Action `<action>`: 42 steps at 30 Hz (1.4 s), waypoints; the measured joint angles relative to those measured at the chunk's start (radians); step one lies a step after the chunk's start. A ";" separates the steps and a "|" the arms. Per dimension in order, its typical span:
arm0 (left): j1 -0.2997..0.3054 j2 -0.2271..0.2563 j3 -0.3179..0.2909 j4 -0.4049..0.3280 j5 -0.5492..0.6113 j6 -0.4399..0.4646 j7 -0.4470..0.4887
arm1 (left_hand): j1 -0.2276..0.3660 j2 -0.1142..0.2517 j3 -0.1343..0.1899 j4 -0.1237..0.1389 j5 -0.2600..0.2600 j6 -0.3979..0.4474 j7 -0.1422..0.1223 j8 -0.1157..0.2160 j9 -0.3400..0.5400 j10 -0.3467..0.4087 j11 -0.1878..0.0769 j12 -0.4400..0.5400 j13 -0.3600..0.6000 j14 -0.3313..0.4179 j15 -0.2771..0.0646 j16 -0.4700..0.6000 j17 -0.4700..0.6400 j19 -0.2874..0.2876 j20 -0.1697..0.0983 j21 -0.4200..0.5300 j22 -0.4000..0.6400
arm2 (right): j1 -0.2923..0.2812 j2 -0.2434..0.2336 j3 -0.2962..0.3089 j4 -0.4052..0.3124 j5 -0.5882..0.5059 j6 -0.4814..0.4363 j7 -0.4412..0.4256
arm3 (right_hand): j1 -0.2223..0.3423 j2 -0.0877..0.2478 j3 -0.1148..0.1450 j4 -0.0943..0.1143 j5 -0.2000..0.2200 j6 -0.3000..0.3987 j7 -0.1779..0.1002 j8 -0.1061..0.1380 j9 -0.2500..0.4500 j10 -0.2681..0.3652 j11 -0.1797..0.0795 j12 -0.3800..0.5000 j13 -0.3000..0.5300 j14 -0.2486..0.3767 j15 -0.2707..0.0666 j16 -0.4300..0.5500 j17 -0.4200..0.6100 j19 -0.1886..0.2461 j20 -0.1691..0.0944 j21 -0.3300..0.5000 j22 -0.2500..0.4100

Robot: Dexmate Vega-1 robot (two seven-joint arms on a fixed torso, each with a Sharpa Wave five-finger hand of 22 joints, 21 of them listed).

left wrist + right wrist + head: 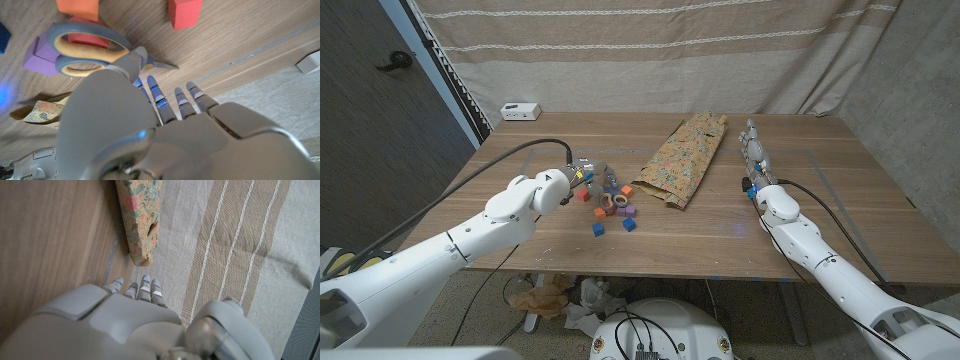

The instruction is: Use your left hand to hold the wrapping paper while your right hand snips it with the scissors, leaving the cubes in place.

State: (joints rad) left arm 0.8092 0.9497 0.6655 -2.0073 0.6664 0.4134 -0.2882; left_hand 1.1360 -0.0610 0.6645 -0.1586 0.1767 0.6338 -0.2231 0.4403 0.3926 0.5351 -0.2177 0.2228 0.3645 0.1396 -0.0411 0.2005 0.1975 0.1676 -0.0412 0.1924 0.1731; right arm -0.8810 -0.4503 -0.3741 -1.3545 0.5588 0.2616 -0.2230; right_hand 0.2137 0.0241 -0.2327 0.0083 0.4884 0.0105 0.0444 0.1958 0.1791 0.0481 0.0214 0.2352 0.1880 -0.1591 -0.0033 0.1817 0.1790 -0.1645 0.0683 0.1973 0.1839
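Head view, scissors (613,202) by left hand (582,178)

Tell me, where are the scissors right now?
In the head view the scissors lie left of the table's middle, among the cubes, between the left hand and the wrapping paper.

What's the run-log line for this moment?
left hand: by scissors, empty | right hand: beside wrapping paper, empty | paper: uncut | cubes: in place

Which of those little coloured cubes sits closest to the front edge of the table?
The blue cube, alone in front of the cluster. A second blue cube lies just right of it, slightly farther back; the purple, orange and red ones lie farther back, around the scissors.
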 measured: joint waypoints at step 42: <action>-0.013 -0.005 0.015 0.010 -0.013 0.000 -0.027 | -0.015 0.014 0.004 0.004 0.000 -0.016 -0.002 0.004 0.006 0.000 0.000 0.000 0.000 0.000 0.000 0.000 0.000 0.000 0.000 0.000 0.000 | -0.011 0.002 0.001 -0.011 0.003 0.000 -0.009 | -0.012 0.012 -0.008 0.008 0.000 0.004 -0.004 0.000 0.000 0.005 -0.005 0.000 0.000 0.000 0.000 0.000 0.000 0.000 0.000 0.000 0.000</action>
State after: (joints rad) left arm 0.7963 0.9444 0.6803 -1.9976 0.6531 0.4138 -0.3148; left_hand 1.1214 -0.0466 0.6686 -0.1545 0.1767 0.6177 -0.2250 0.4441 0.3987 0.5350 -0.2177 0.2228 0.3642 0.1396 -0.0411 0.2005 0.1975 0.1676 -0.0412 0.1924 0.1733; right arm -0.8918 -0.4486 -0.3734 -1.3651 0.5616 0.2613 -0.2316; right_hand 0.2014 0.0364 -0.2412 0.0168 0.4879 0.0142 0.0408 0.1958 0.1791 0.0535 0.0160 0.2352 0.1880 -0.1591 -0.0035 0.1817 0.1790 -0.1644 0.0681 0.1973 0.1837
